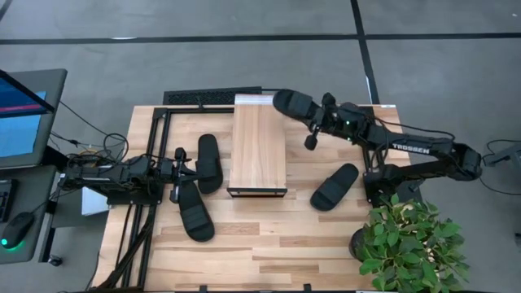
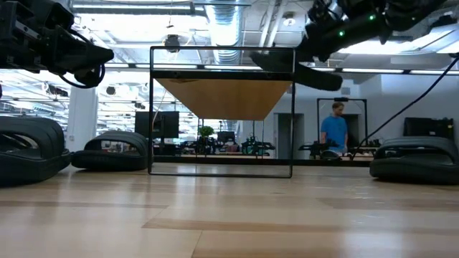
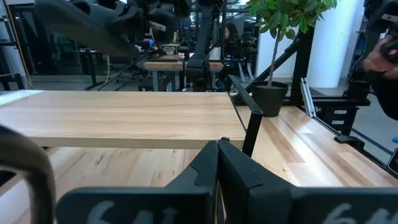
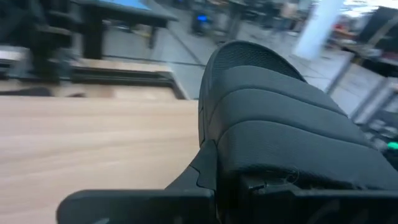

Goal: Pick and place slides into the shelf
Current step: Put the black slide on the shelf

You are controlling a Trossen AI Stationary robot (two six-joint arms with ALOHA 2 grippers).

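The right gripper [image 1: 319,120] has its jaws clamped on one slide [image 1: 295,103], holding it by the ribbed strap, which fills the right wrist view [image 4: 280,134]. That slide hangs in the air at the far right corner of the shelf [image 1: 257,146], its toe reaching just over the shelf's top edge; in the low view it shows as a dark shape [image 2: 301,70] level with the upper frame bar. The left gripper [image 1: 173,169] has its jaws closed on nothing and is held raised at the left side of the bench [image 1: 269,252], facing the shelf's long side. Just beside it lie two slides: one [image 1: 209,163] between the gripper and the shelf, the other [image 1: 195,212] a little nearer the front edge, angled. A fourth slide [image 1: 334,186] lies on the bench to the right of the shelf, near the right arm's base. A potted plant [image 1: 409,240] stands at the bench's front right corner. In the low view a person [image 2: 333,132] stands in the room behind.
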